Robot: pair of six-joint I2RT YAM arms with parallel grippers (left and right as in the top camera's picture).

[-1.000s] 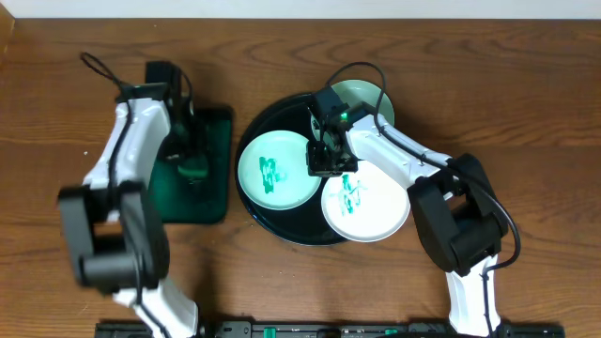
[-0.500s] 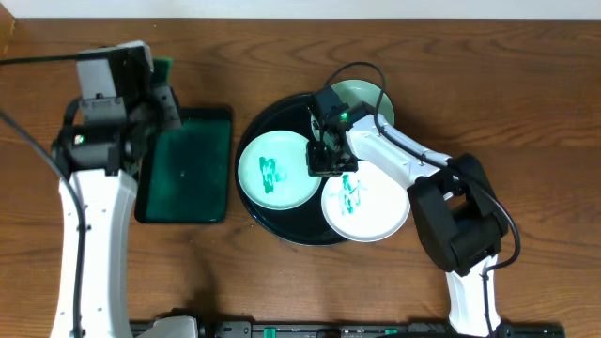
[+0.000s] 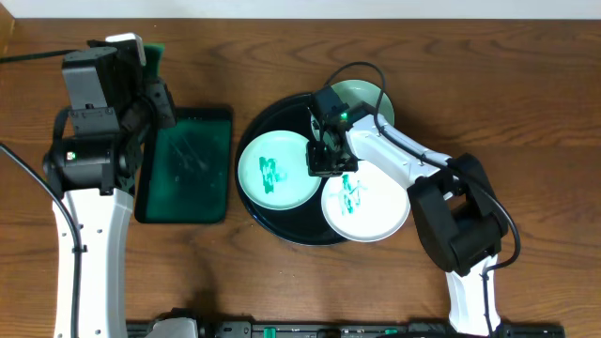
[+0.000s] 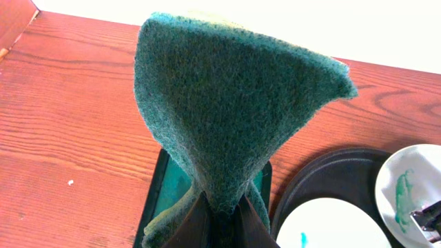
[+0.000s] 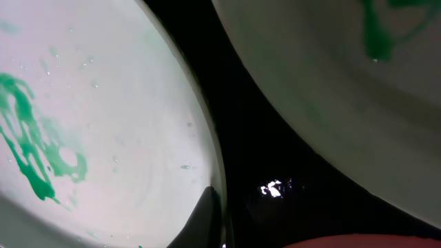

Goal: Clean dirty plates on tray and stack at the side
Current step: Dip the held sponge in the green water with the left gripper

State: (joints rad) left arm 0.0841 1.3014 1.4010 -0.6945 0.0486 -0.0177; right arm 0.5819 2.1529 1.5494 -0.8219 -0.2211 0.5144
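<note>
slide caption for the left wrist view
Left gripper holds a green scouring pad aloft; green tray and smeared plates behind.

Round glossy black tray [image 3: 299, 225], raised rim, lying flat. Three small plates on it, face up: left plate [image 3: 275, 170] aqua with a green smear; front-right plate [image 3: 368, 208] white, green smear, over the rim; back plate [image 3: 364, 98] pale green, partly hidden.
</note>
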